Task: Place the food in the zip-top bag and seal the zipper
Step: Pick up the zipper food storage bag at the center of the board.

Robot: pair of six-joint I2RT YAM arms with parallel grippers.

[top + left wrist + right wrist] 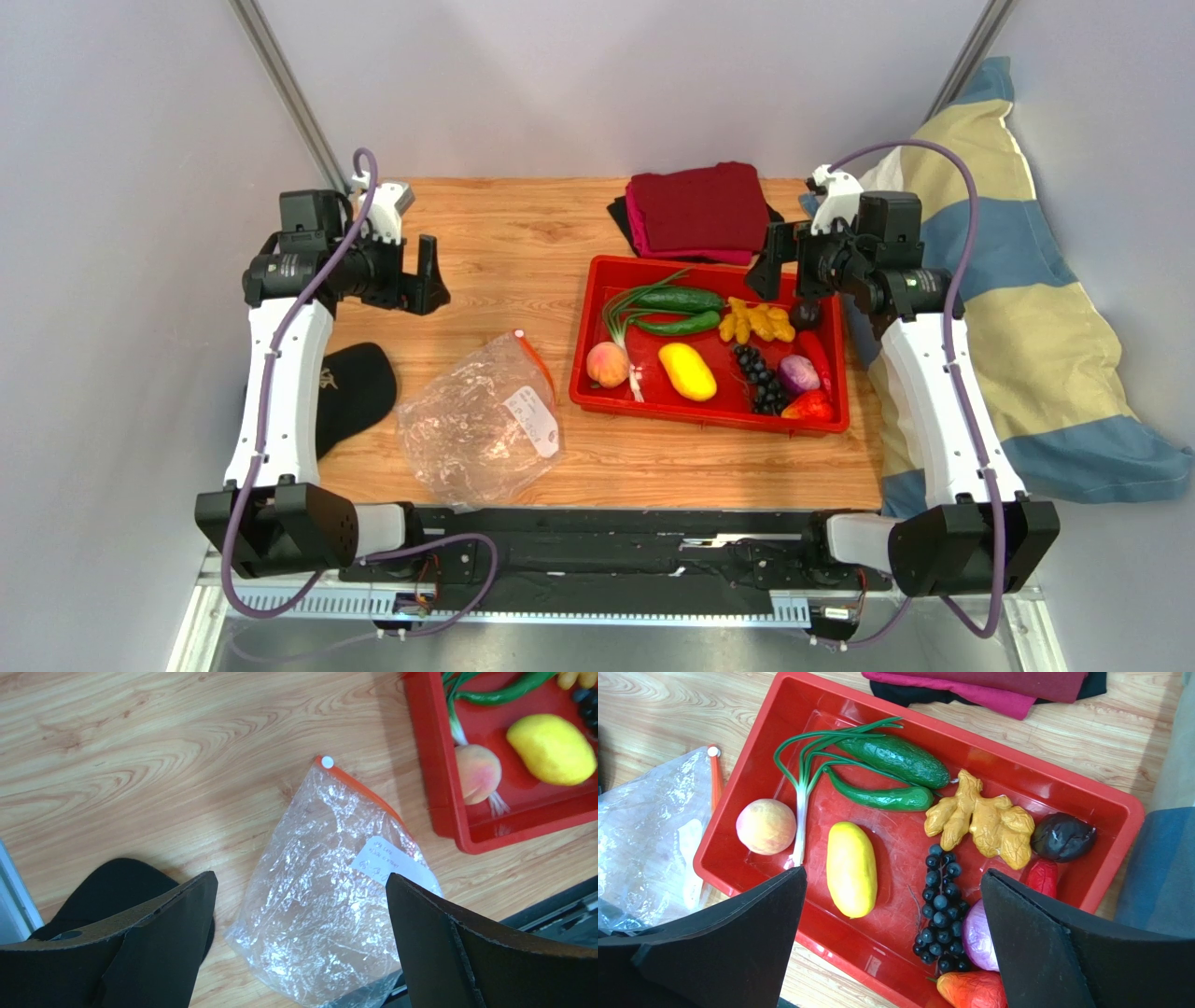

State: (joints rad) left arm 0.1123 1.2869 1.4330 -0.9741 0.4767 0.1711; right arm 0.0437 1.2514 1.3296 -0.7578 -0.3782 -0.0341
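Note:
The clear zip-top bag [484, 417] lies flat on the table left of the red tray [589, 336], its red zipper [537, 364] along the edge facing the tray; it also shows in the left wrist view [330, 896]. The food lies in the tray: peach [608, 364], yellow fruit [687, 371], grapes [758, 378], purple onion [798, 373], knobbly yellow piece [755, 324], red piece [811, 406], cucumbers [679, 300]. My left gripper [421, 276] is open and empty, raised above the table behind the bag. My right gripper [781, 266] is open and empty, raised over the tray's back right.
A black cap [351, 392] lies left of the bag. Folded dark red cloths [697, 210] lie behind the tray. A striped pillow [1038, 322] fills the right side beyond the table edge.

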